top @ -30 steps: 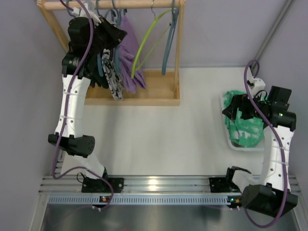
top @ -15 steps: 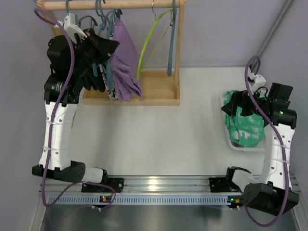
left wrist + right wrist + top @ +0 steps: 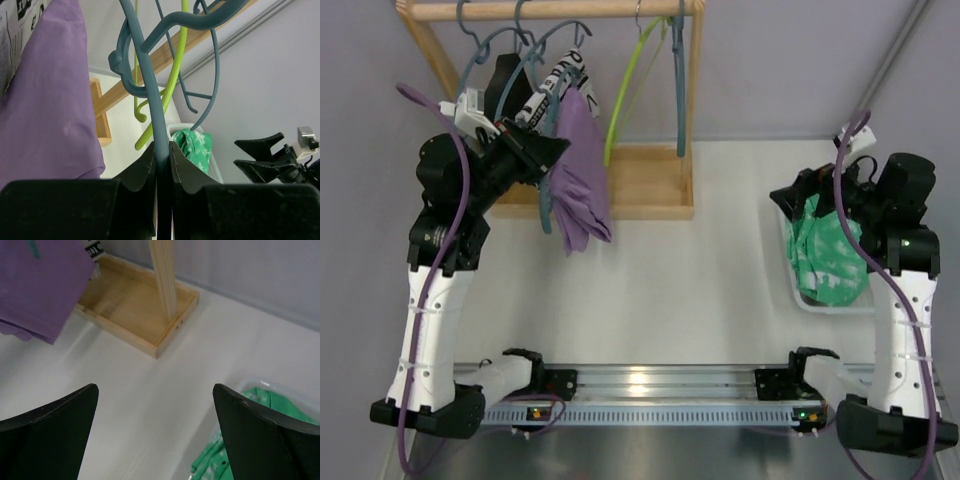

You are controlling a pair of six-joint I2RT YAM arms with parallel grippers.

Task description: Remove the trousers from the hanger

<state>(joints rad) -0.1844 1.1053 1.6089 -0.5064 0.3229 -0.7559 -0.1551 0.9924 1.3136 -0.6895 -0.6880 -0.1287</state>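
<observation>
"The left gripper [image 3: 162, 150] is clenched on that thin blue plastic hanger [image 3: 154, 100]?"

"Yes. The purple trousers [image 3: 582, 180], limp and smooth, droop at its four o'clock, lengthwise toward six. The printed pair [image 3: 558, 82] is at twelve. The right gripper [image 3: 155, 415], jaws spread with nothing in them, is well apart."

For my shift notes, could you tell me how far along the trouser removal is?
Done: nothing clearly; only a green cloth lies in the tray. In hand: the left end effector is shut on a blue hanger carrying the purple trousers; the right end effector is open. Left: those, the printed trousers and the black trousers, all on hangers.
</observation>
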